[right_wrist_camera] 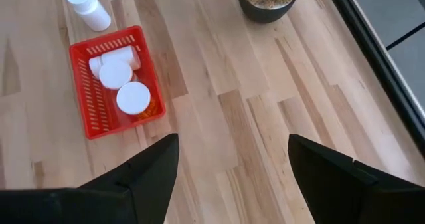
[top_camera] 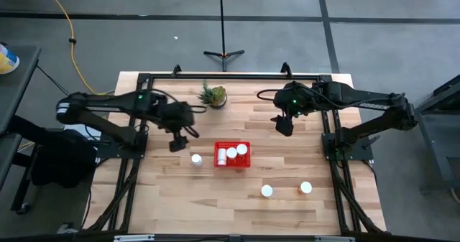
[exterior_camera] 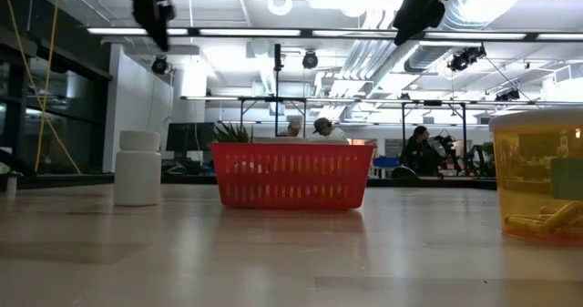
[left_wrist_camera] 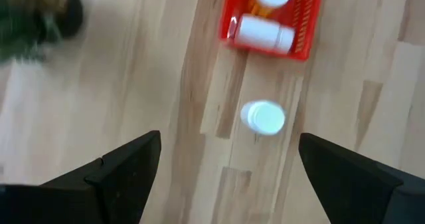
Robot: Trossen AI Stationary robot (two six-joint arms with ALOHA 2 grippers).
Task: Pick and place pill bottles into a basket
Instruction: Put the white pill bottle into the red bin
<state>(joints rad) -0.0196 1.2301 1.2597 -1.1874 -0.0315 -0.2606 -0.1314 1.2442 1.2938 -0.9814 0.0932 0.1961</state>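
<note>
The red basket (top_camera: 232,156) sits mid-table and holds three white-capped bottles (right_wrist_camera: 124,84). A white bottle (top_camera: 195,159) stands upright just left of the basket; it also shows in the left wrist view (left_wrist_camera: 263,117) and the low view (exterior_camera: 138,168). Two more bottles stand near the front right: a white one (top_camera: 267,191) and an orange one (top_camera: 305,188). My left gripper (top_camera: 177,143) hangs open above the table, just behind and left of the lone white bottle. My right gripper (top_camera: 284,124) hangs open and empty, right of and behind the basket.
A small potted green plant (top_camera: 213,95) stands near the far edge, between the two arms. Black frame rails run along the table's left, right and far sides. Bare wood lies in front of the basket.
</note>
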